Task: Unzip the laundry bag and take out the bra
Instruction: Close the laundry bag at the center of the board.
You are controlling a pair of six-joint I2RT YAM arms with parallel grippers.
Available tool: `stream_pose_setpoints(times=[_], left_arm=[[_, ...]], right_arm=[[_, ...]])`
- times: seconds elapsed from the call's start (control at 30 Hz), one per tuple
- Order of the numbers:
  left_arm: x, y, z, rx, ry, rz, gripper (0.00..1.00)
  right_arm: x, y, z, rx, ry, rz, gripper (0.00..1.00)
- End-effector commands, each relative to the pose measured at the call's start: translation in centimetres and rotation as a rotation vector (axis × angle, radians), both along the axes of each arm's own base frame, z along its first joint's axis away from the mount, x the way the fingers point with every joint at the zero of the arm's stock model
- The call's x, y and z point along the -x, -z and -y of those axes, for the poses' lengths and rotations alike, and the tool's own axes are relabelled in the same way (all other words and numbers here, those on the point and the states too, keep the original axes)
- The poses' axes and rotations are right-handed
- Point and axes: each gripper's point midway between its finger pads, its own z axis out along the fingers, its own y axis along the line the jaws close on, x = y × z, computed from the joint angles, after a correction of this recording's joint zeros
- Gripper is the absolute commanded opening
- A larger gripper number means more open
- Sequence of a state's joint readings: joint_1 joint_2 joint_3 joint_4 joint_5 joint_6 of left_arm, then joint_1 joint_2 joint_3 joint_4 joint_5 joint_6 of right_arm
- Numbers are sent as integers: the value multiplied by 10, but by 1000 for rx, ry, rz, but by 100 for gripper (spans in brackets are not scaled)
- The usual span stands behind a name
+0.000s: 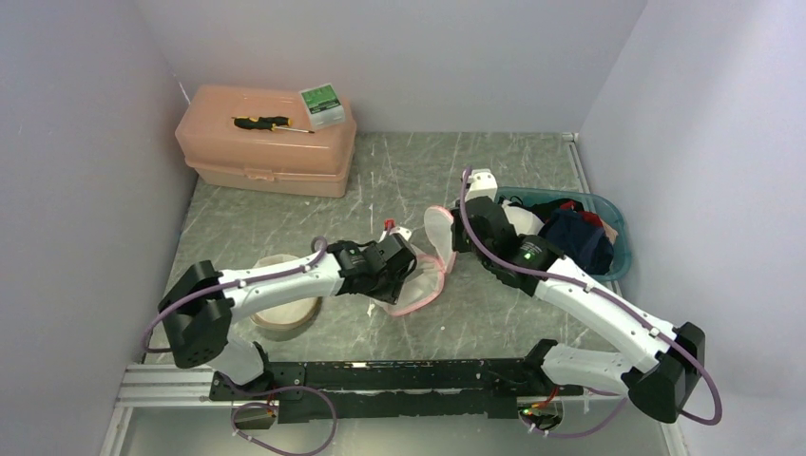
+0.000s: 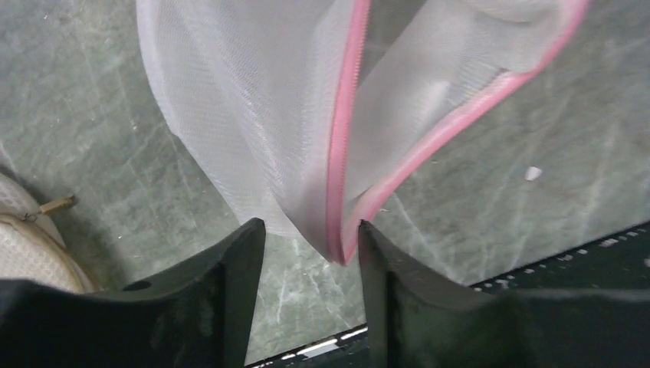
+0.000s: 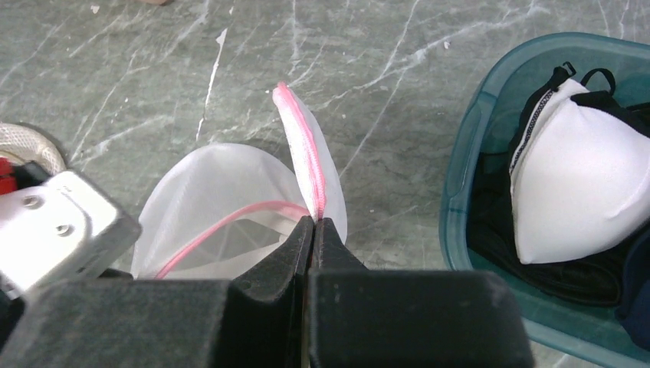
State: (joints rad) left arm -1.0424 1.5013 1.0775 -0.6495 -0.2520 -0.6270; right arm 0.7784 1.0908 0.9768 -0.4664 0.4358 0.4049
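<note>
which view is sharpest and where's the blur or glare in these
Top external: sharpest, evenly lit, only soft shadows on the table. Left wrist: left gripper dark and soft; laundry bag mesh crisp at left, hazier upper right. Right wrist: right gripper blurred up close; the bag's pink edge and the white bra in focus, no glare.

A screwdriver (image 1: pixel 271 123) and small green box (image 1: pixel 321 105) lie atop the peach case (image 1: pixel 266 161), far left.
</note>
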Motion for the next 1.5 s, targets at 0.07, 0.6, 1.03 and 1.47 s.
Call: stream_pose_setpoints(times=[0.07,0.6,1.03,1.47], left_arm=[[-10,2,-4,-85,-43,17,32],[-42,-152,3,710,-181,-129,3],[-56,-88,-3,781,-277,-314,3],[-62,-160,-37,715,-287,-62,3]], right_arm=[[3,-47,2,-94,5,69,0],[33,-133,10,-180,-174,290,0],[37,-130,35,-115,-74,288,0],[53,-210,52,-261,-55,437,0]])
